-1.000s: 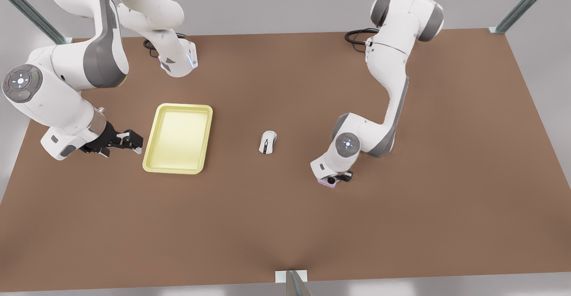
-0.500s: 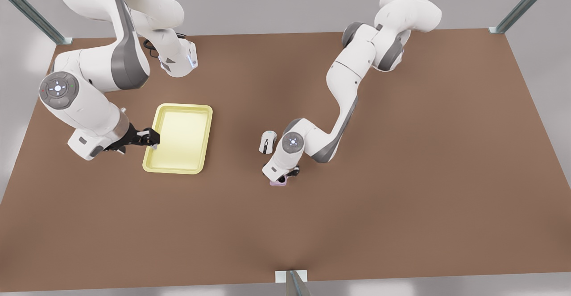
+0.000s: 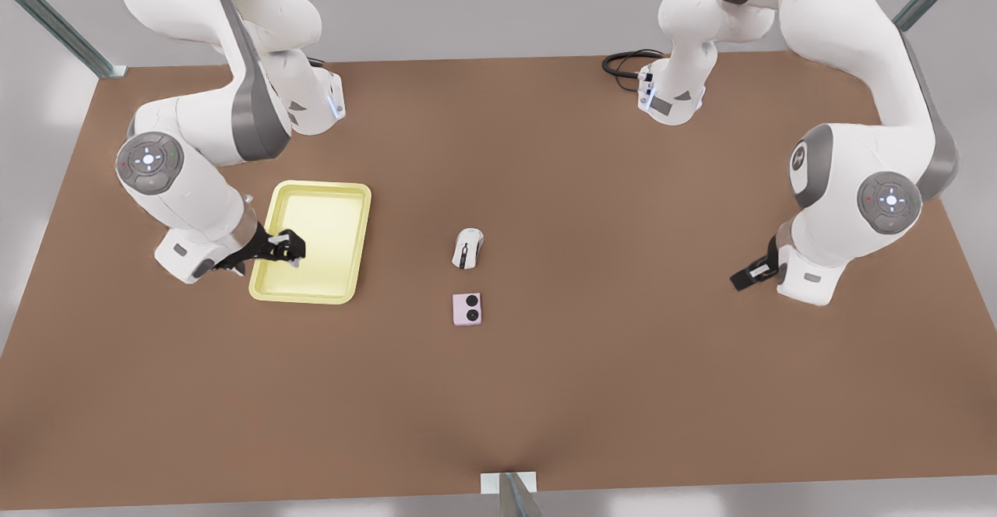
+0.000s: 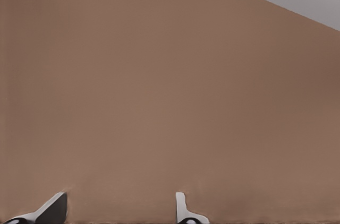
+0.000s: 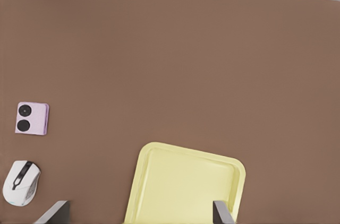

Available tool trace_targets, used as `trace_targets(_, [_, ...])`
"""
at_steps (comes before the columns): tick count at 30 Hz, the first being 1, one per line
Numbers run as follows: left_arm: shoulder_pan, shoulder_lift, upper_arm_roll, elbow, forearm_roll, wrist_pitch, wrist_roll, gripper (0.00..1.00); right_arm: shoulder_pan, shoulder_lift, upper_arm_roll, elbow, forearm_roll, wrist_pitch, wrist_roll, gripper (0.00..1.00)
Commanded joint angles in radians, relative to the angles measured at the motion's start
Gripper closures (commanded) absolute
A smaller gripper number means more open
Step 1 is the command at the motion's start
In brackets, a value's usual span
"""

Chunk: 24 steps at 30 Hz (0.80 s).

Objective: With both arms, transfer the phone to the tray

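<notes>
Broadly, the brown table (image 3: 592, 392) spreads across the whole scene, with grey floor around it and metal struts at its corners. Two white arms rise from its far edge. The arm on the front view's left (image 3: 195, 151) bends down over the near left part of the table, and the wrist views mark it as the right arm: its camera looks down on the tray with the phone and mouse off to one side. The right gripper (image 3: 284, 251) hangs above the near left corner of the tray (image 3: 327, 213), its fingers spread apart with nothing between them; in the right wrist view the two fingertips (image 5: 57, 210) frame the tray (image 5: 186, 181) widely. The arm on the front view's right (image 3: 857, 174) is the left arm, folded over the right side of the table, well apart from everything else. The left gripper (image 3: 749, 276) hangs high above the table, and the left wrist view shows its fingers (image 4: 180, 205) parted over bare brown table (image 4: 159, 75), holding nothing. The pale yellow tray lies flat on the left half of the table. Near the table's middle sits a white mouse (image 3: 467, 247) with a dark stripe. The phone (image 3: 466, 309), a small lilac slab with two black circles facing up, lies flat on the table just on the near side of the mouse, apart from it, well right of the tray and untouched by either gripper; the right wrist view shows it (image 5: 32, 118) beside the mouse (image 5: 21, 182).
</notes>
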Motion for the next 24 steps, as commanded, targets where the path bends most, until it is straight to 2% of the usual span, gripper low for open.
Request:
trace_targets(1, [0.008, -0.039, 0.032, -0.024, -0.037, -0.186, 0.607, 0.00, 0.086, 0.042, 0.002, 0.005, -0.011, 0.061, 0.213, 0.00])
trace_targets(3, [0.003, -0.054, 0.014, 0.007, -0.058, -0.297, 0.598, 0.00, 0.147, 0.127, 0.000, 0.008, -0.010, 0.108, 0.219, 0.00])
trace_targets(4, [0.005, -0.040, 0.026, 0.096, -0.178, -0.306, 0.594, 0.00, 0.161, 0.170, 0.002, 0.016, -0.007, 0.163, 0.219, 0.00])
trace_targets(7, [0.006, -0.053, 0.026, 0.102, -0.190, -0.309, 0.597, 0.00, 0.203, 0.338, 0.002, 0.080, -0.004, 0.305, 0.323, 0.00])
trace_targets(10, [0.006, -0.042, 0.026, 0.100, -0.190, -0.309, 0.600, 0.00, 0.261, 0.526, 0.006, 0.237, -0.005, 0.307, 0.506, 0.00])
trace_targets(11, [0.008, -0.042, 0.026, 0.100, -0.190, -0.307, 0.601, 0.00, 0.270, 0.555, 0.038, 0.261, -0.010, 0.312, 0.572, 0.00])
trace_targets(13, [0.006, -0.040, 0.026, 0.096, -0.192, -0.307, 0.604, 0.00, 0.324, 0.634, 0.042, 0.327, -0.007, 0.365, 0.766, 0.00])
trace_targets(15, [0.006, -0.034, 0.026, 0.094, -0.193, -0.306, 0.610, 0.00, 0.344, 0.664, 0.072, 0.343, -0.008, 0.381, 0.856, 0.00])
trace_targets(18, [0.006, -0.031, 0.025, 0.096, -0.196, -0.300, 0.610, 0.00, 0.335, 0.714, 0.066, 0.324, -0.010, 0.493, 0.906, 0.00])
trace_targets(24, [0.006, -0.019, 0.025, 0.096, -0.199, -0.297, 0.609, 0.00, 0.336, 0.767, 0.066, 0.323, -0.010, 0.480, 0.771, 0.00])
